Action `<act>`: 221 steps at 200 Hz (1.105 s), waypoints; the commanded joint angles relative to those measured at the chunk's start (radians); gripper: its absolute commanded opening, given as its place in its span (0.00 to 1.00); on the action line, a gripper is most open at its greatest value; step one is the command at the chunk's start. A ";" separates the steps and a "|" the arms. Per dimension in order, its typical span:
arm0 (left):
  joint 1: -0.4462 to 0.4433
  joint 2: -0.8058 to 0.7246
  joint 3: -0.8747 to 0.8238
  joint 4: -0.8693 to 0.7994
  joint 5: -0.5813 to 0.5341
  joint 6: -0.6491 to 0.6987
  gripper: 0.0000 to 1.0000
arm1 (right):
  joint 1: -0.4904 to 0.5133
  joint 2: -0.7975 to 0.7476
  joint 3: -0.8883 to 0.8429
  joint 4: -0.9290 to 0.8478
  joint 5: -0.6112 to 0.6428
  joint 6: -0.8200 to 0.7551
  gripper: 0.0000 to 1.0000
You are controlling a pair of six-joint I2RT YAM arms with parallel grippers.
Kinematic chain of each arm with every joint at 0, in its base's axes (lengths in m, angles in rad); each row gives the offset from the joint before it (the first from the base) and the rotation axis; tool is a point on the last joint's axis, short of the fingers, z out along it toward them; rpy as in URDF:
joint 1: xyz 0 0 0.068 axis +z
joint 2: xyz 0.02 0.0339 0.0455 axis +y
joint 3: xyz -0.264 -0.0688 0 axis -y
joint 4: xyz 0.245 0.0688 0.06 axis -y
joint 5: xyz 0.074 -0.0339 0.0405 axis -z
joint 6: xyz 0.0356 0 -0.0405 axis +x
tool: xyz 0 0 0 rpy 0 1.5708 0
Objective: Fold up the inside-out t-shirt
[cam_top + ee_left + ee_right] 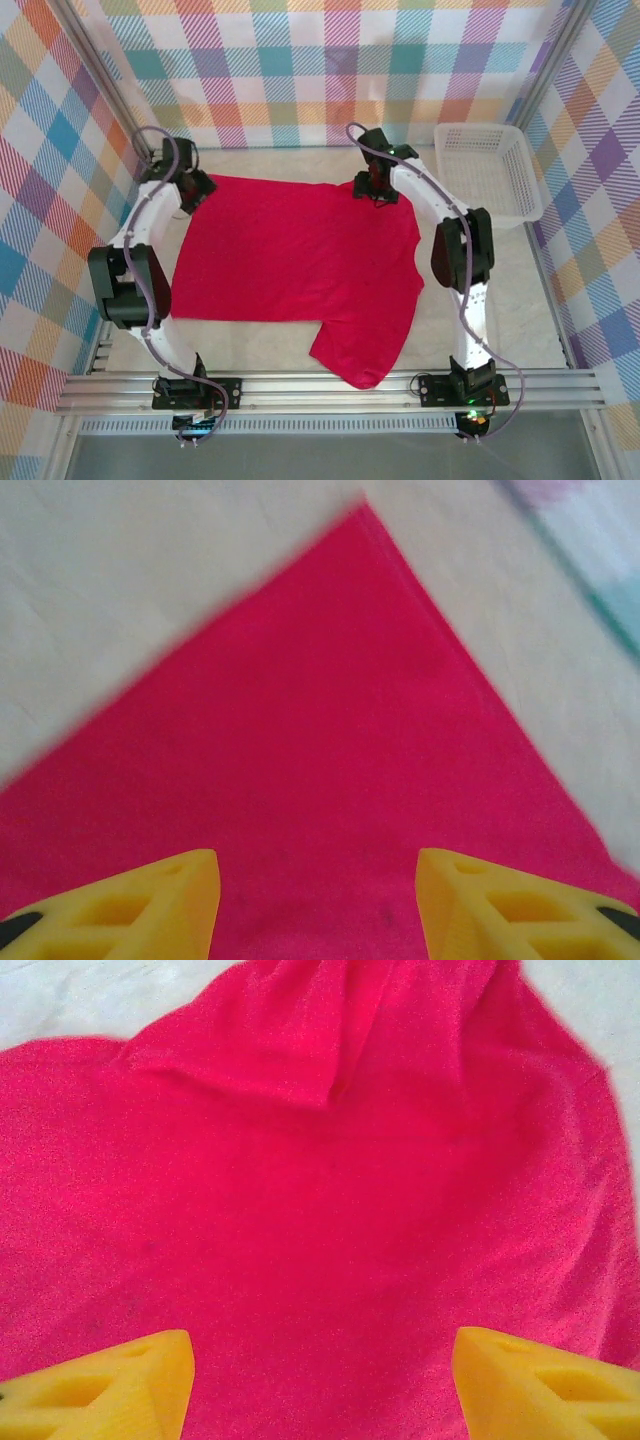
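The inside-out t-shirt (pixel 290 260), plain bright red, lies spread flat on the pale table, with one sleeve (pixel 360 345) reaching toward the near edge. My left gripper (pixel 192 195) hovers over the shirt's far left corner (pixel 360 520); its yellow fingers (pixel 160 905) stand apart with bare red cloth between them. Over the far right corner is my right gripper (pixel 375 188), also open, its fingers (pixel 530 1385) spread above the shirt (pixel 330 1220). A small fold of cloth (pixel 250 1050) lies ahead of it.
A white plastic mesh basket (pixel 490 170) stands at the far right of the table. Checked cloth walls enclose the table on three sides. A metal rail (pixel 320 385) carries the arm bases at the near edge.
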 commanded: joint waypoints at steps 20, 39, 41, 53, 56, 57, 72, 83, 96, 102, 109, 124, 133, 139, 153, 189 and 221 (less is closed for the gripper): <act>-0.045 -0.051 -0.258 0.159 0.176 -0.092 0.54 | -0.056 0.053 -0.005 0.182 -0.123 0.097 0.65; -0.048 -0.094 -0.319 0.174 0.188 -0.092 0.54 | -0.075 0.126 0.043 0.199 -0.159 0.133 0.64; -0.050 -0.097 -0.324 0.176 0.190 -0.092 0.54 | -0.076 0.136 0.049 0.199 -0.163 0.136 0.64; -0.055 -0.118 -0.349 0.184 0.199 -0.088 0.54 | -0.082 0.190 0.097 0.199 -0.179 0.153 0.64; -0.057 -0.122 -0.354 0.184 0.200 -0.087 0.54 | -0.085 0.204 0.115 0.197 -0.181 0.157 0.64; -0.057 -0.124 -0.355 0.184 0.200 -0.086 0.54 | -0.085 0.209 0.120 0.196 -0.182 0.157 0.64; -0.065 -0.140 -0.367 0.180 0.196 -0.078 0.53 | -0.091 0.278 0.200 0.180 -0.201 0.178 0.63; -0.069 -0.148 -0.375 0.180 0.198 -0.074 0.53 | -0.093 0.323 0.254 0.172 -0.212 0.192 0.63; -0.071 -0.152 -0.378 0.179 0.199 -0.069 0.53 | -0.098 0.372 0.320 0.157 -0.215 0.212 0.57; -0.073 -0.151 -0.378 0.177 0.201 -0.068 0.53 | -0.097 0.392 0.345 0.152 -0.219 0.221 0.52; -0.072 -0.150 -0.377 0.174 0.204 -0.067 0.53 | -0.099 0.409 0.369 0.150 -0.225 0.228 0.40; -0.073 -0.150 -0.380 0.172 0.208 -0.065 0.53 | -0.101 0.426 0.409 0.140 -0.213 0.242 0.13; -0.074 -0.150 -0.382 0.169 0.209 -0.062 0.53 | -0.102 0.425 0.428 0.131 -0.204 0.248 0.05; -0.075 -0.150 -0.382 0.166 0.208 -0.059 0.53 | -0.101 0.421 0.438 0.129 -0.201 0.250 0.03; -0.077 -0.149 -0.383 0.160 0.201 -0.054 0.53 | -0.101 0.413 0.468 0.128 -0.197 0.257 0.03; -0.090 -0.128 -0.385 0.156 0.186 -0.044 0.52 | -0.104 0.478 0.581 0.243 -0.196 0.256 0.03; -0.106 -0.129 -0.381 0.112 0.204 -0.031 0.52 | -0.124 0.668 0.792 0.404 -0.335 0.228 0.52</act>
